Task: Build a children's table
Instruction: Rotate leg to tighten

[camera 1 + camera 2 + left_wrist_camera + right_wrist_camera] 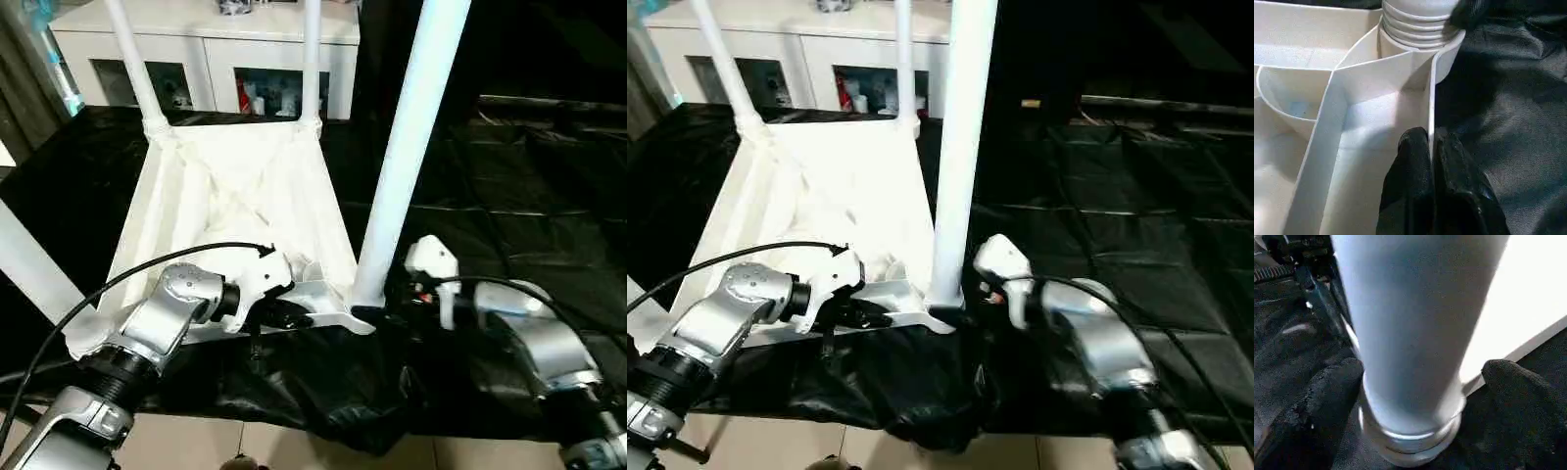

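Observation:
The white tabletop [235,196] lies upside down on a black sheet, its ribbed underside facing up. Two legs stand in the far corner sockets [132,69] [312,59]. A third leg [34,264] rises at the near left. The fourth leg [411,147] stands in the near right socket [1415,46]. My left gripper [1431,139] is shut on the tabletop's near rim [1432,98], one finger on each side of the thin wall. My right gripper [1425,377] is open around the base of the near right leg [1415,333], with its fingers [1513,382] either side of the tube.
A black sheet [509,196] covers the work surface, with folds hanging over the near edge. A white cabinet with glass doors [216,39] stands behind the tabletop. Pale floor tiles [294,450] show below the sheet's front edge.

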